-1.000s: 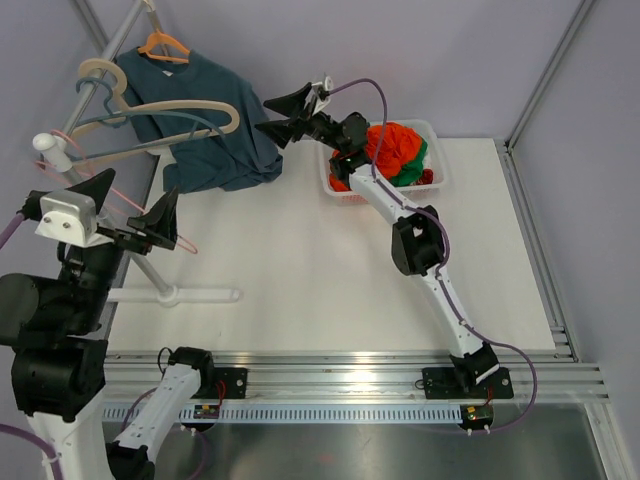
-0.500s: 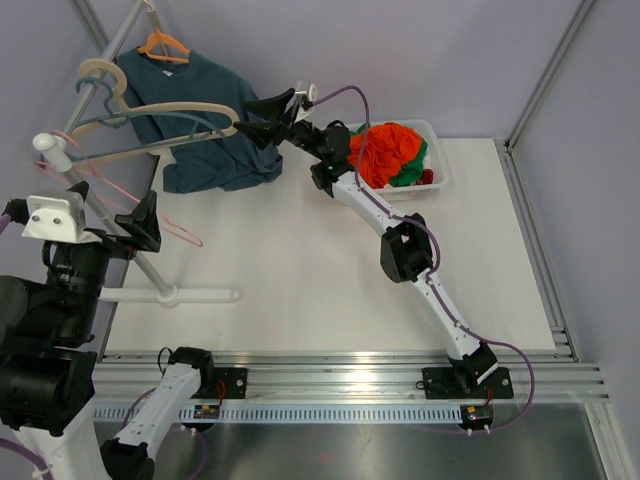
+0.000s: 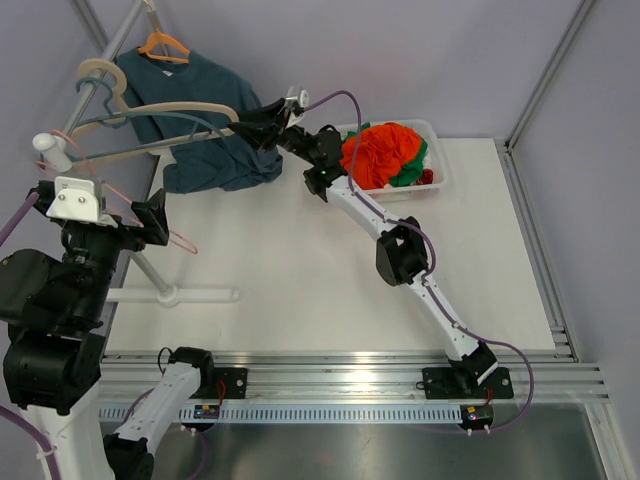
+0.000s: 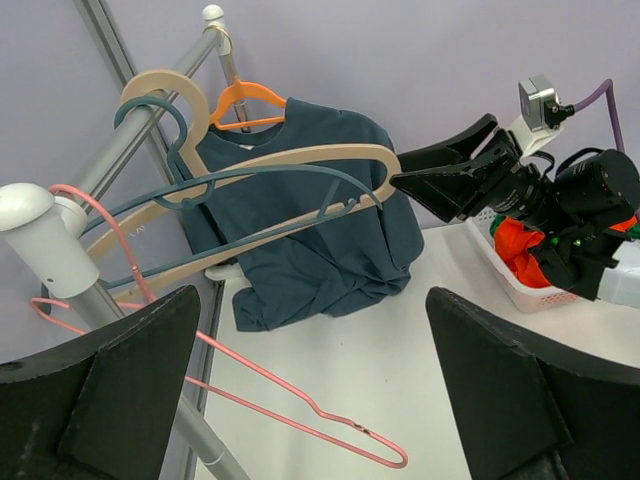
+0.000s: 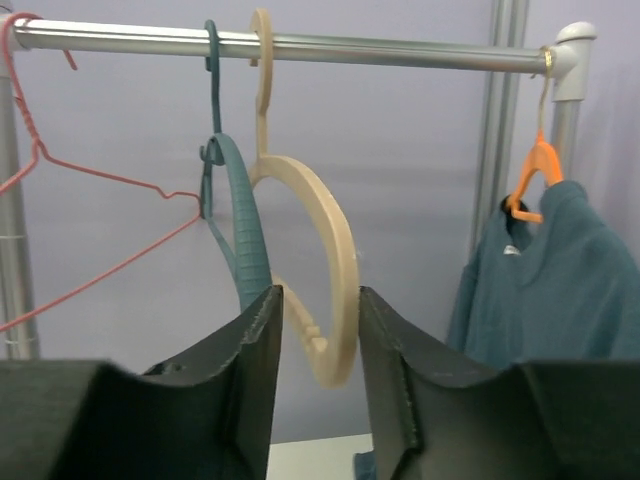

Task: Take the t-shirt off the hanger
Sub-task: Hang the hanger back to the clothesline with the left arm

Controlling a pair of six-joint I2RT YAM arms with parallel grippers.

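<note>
Looks like a robotics lab work cell, not a home or a shop. Given away by two robot arms (image 3: pixel 405 250) bolted to an aluminium rail (image 3: pixel 350 372) along the near edge of a plain white table (image 3: pixel 300 260), with purple cables (image 3: pixel 350 98) looped beside them. Boxed in by bare lilac-grey walls (image 3: pixel 420 50) and slim metal frame posts (image 3: pixel 548 72). Furnished only with what look like staged props: a bare metal clothes rail (image 5: pixel 400 48) carrying a few hangers, one t-shirt (image 3: pixel 215 150) on an orange hanger (image 3: pixel 165 45), and a white basket (image 3: pixel 441 165) of bright cloth.
</note>
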